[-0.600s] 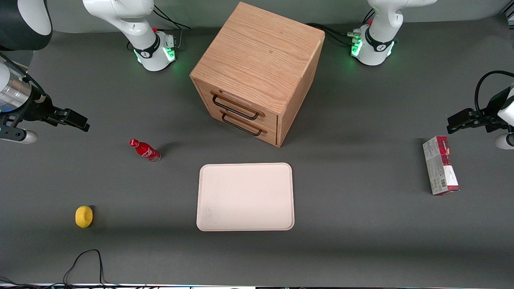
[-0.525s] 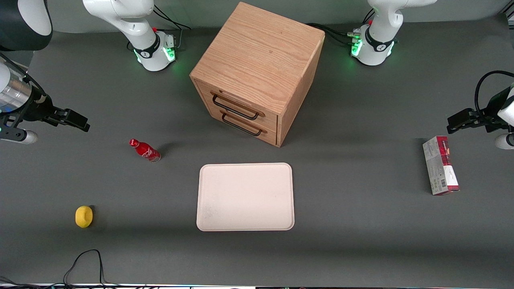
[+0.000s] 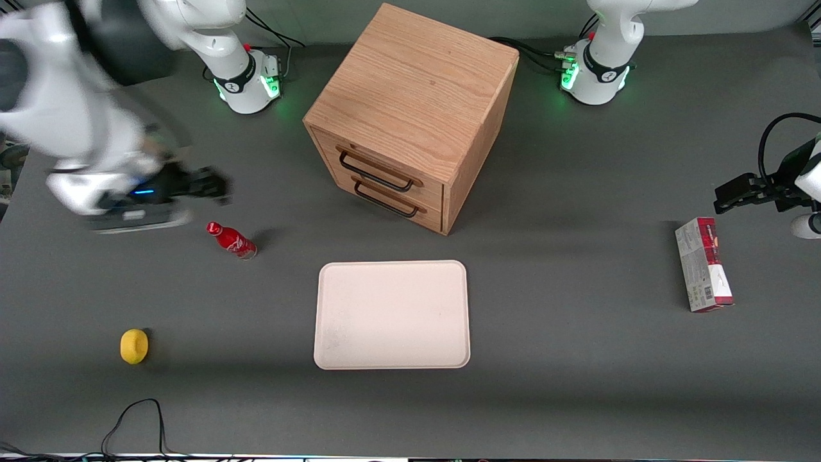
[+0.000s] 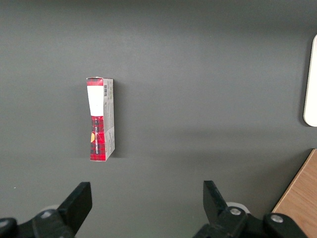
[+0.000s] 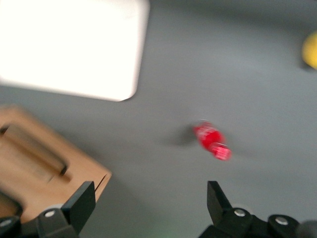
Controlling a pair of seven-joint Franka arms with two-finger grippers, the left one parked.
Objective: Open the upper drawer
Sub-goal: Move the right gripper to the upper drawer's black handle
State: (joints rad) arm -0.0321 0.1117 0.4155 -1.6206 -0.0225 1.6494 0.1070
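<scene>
The cube-shaped oak cabinet stands at the back middle of the table. Its upper drawer has a thin black bar handle and sits shut, flush with the lower drawer. My right gripper hovers above the table toward the working arm's end, well apart from the cabinet front, high up near the red bottle. Its fingers are wide open and hold nothing. In the right wrist view the gripper is over bare table, with a cabinet corner and the red bottle in sight.
A white tray lies in front of the cabinet, nearer the camera. A yellow round object lies toward the working arm's end. A red and white carton lies toward the parked arm's end, also in the left wrist view.
My right arm has swung in from the table's edge toward the cabinet; the gripper now hovers near the red bottle. Drawers and other objects have not moved.
</scene>
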